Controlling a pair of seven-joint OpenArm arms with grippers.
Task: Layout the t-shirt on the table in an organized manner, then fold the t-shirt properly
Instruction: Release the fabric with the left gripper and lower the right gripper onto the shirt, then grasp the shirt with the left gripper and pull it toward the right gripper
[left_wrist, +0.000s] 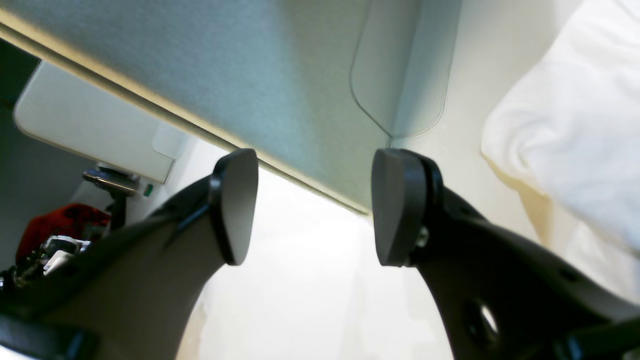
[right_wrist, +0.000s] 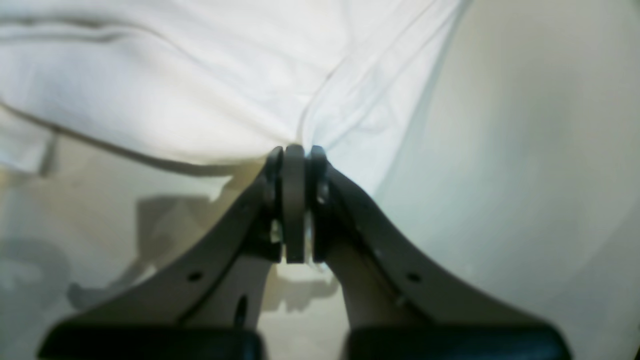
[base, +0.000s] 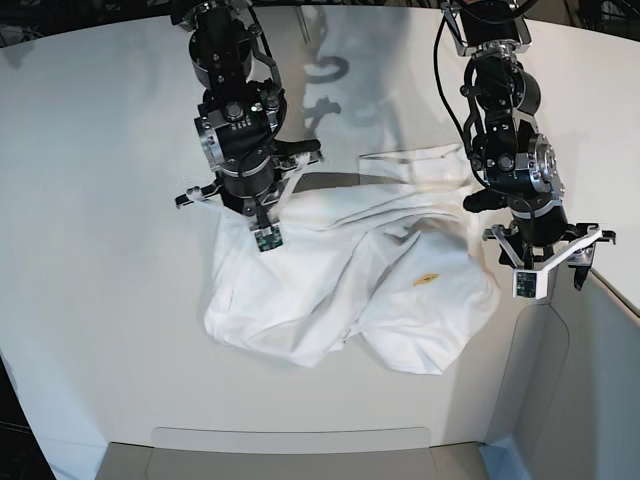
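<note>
Your right gripper pinches the crumpled white cotton t-shirt at its edge, ready to spread it; your left gripper hangs wide, empty, over the white table.

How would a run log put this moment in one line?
t-shirt: crumpled on table | right gripper: shut on t-shirt | left gripper: open, empty

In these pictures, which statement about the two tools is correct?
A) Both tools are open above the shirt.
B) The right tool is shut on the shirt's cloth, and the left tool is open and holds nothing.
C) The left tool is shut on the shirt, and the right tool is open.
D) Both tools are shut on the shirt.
B: the right tool pinches a fold of the t-shirt, while the left tool stands wide open with nothing between its pads.
</note>
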